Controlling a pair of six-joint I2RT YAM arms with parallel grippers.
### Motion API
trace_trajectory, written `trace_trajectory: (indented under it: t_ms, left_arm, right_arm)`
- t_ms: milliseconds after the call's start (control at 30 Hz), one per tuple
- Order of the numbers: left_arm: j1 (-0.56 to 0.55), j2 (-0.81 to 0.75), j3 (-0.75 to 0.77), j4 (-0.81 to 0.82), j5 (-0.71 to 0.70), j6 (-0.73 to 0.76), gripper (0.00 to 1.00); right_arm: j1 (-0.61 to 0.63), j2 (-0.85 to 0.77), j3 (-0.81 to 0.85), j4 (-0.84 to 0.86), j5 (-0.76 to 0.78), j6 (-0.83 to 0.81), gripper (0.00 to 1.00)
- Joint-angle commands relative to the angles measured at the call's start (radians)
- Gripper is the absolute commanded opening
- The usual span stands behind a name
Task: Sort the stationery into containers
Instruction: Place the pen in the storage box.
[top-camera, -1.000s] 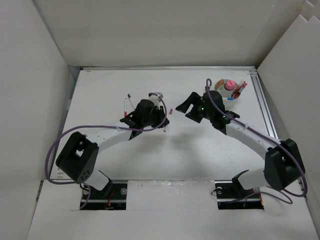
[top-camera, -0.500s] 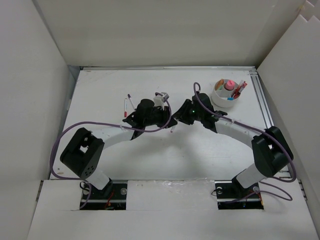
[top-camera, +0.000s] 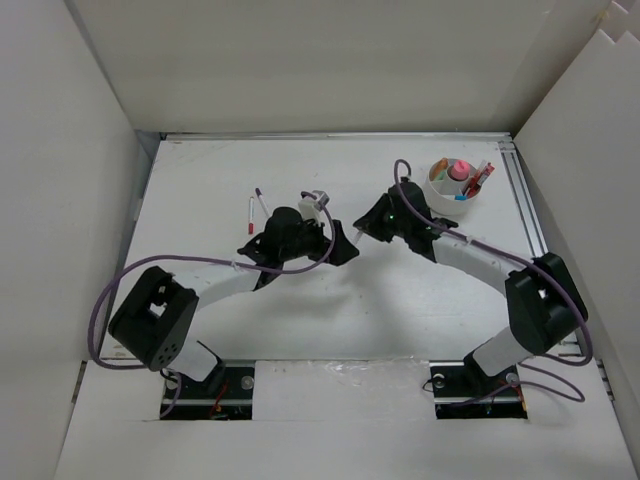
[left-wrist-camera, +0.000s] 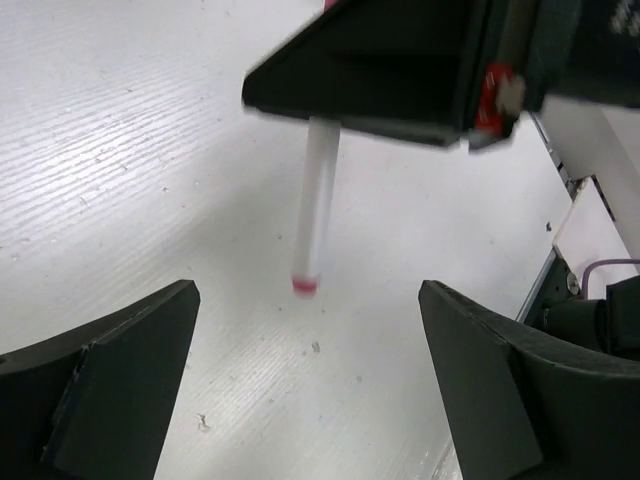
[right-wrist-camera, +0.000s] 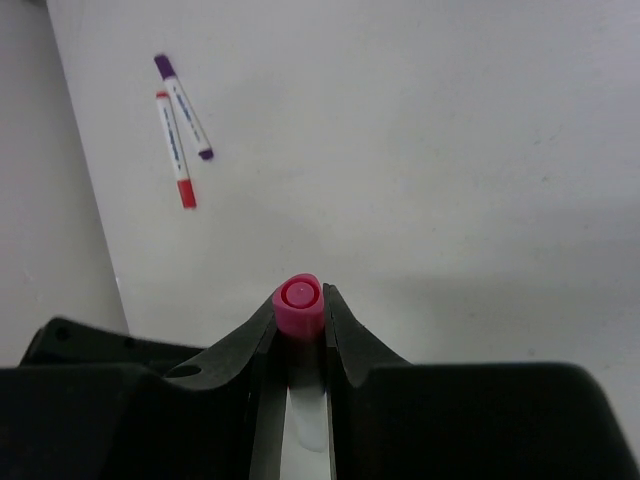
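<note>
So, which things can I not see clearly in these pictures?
The pink-capped marker: right wrist view, most of its body hidden inside the right gripper; left wrist view, blurred, upper end behind that gripper.
The cup contents: top view, too small to tell which compartment holds what.
The red-capped marker and purple-capped marker: right wrist view, print too small to read.

The left arm (top-camera: 215, 285) and the right arm (top-camera: 480, 265) are alike: white tubular links joined by blocky black joint housings, the shoulder blocks the largest. A thin purple cable (top-camera: 180, 260) runs loosely along each arm. Each base (top-camera: 210, 385) sits in a dark recess with bits of red wiring. A small green light (top-camera: 392, 214) glows on the right wrist housing. The fingers (left-wrist-camera: 120, 380) are matte black, broad and wedge-shaped.
</note>
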Motion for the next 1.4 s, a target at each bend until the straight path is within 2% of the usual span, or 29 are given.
trace_trajectory:
  t_ms: [0,67,167,200,333,433,700,900,1367]
  left_arm:
    - [0.002,-0.097,-0.027,0.06,-0.044,-0.008,0.9]
    - [0.002,-0.106,-0.038,0.06,-0.054,-0.008,0.92]
    - [0.002,-0.143,-0.047,0.06,-0.054,-0.008,0.93]
    - [0.002,-0.152,-0.047,0.051,-0.054,-0.008,1.0]
    - [0.002,-0.161,-0.047,0.042,-0.032,-0.008,1.0]
    - [0.002,-0.17,-0.047,0.051,-0.023,-0.008,1.0]
    - [0.002,-0.198,-0.047,0.02,-0.06,-0.008,1.0]
    - [0.002,-0.209,-0.047,0.011,-0.06,-0.008,1.0]
    - [0.002,-0.178,-0.047,0.01,-0.083,-0.008,1.0]
  right_arm:
    - [-0.078,-0.049,0.085,0.005,0.114,0.003,0.0]
    - [-0.12,-0.064,0.105,-0.021,0.171,0.003,0.0]
    - [-0.197,-0.095,0.125,-0.031,0.35,0.014,0.0]
    - [-0.213,-0.109,0.125,-0.04,0.466,0.014,0.0]
    - [-0.284,-0.109,0.17,-0.078,0.754,0.026,0.0]
    - [-0.315,-0.069,0.226,-0.138,0.881,0.037,0.0]
    - [-0.347,0.099,0.427,-0.345,1.077,0.103,0.0]
    - [-0.356,0.179,0.45,-0.345,1.159,0.103,0.0]
    - [-0.376,0.317,0.549,-0.414,1.18,0.132,0.04]
